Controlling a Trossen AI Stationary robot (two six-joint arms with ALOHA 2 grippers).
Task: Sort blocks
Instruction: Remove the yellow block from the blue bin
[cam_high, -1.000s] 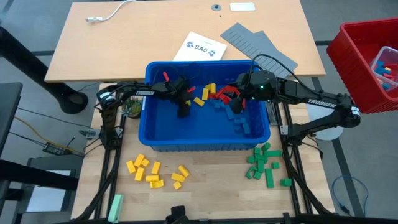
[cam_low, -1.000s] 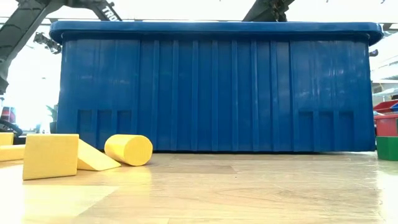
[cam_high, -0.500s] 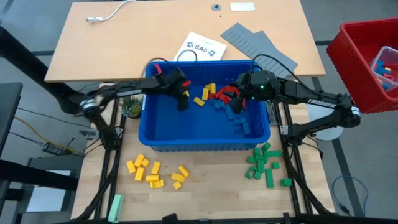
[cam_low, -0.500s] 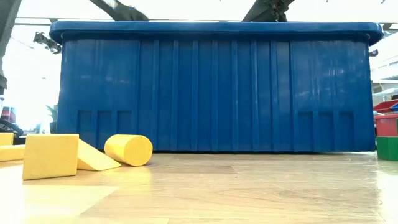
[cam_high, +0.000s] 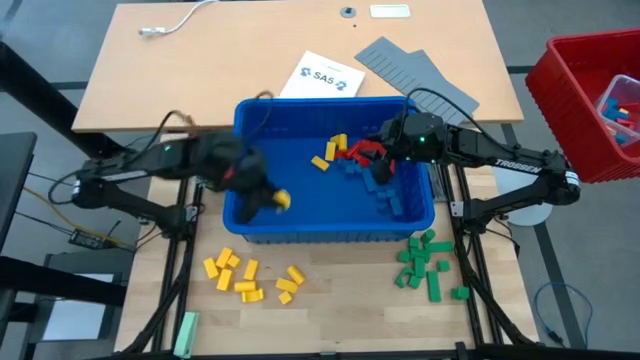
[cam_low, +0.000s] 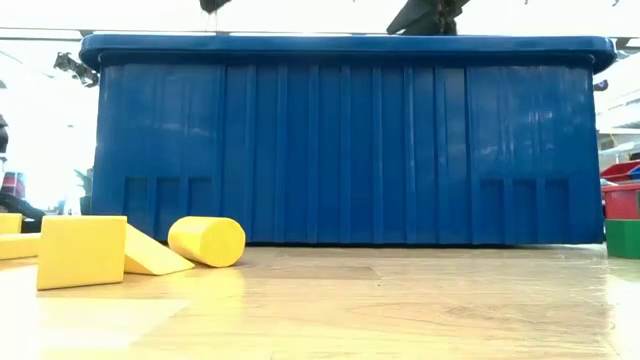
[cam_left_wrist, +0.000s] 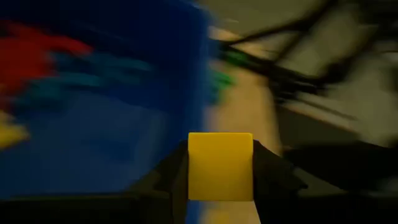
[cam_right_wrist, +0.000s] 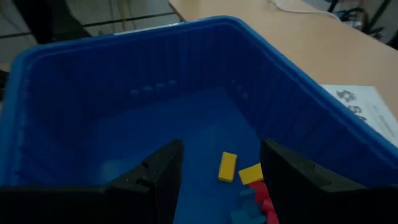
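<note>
Left end effector (cam_high: 268, 200) grips a yellow block (cam_high: 281, 200) between its fingers; the left wrist view shows the block (cam_left_wrist: 220, 166) clamped square between them. It sits over the bin (cam_high: 300, 230), at the near left part, just inside the front wall. The yellow pile (cam_high: 250, 276) lies on the counter (cam_high: 330, 300) beyond that wall, toward the robot and slightly left of the end effector; judging from this, the drop needs a short carry over the rim, nothing across the bin. Left arm is clearly nearer the pile. Right end effector (cam_high: 378, 170) hangs open over the red and blue blocks (cam_high: 370, 180) at the bin's far right; green pile (cam_high: 425, 262) lies on its side.
</note>
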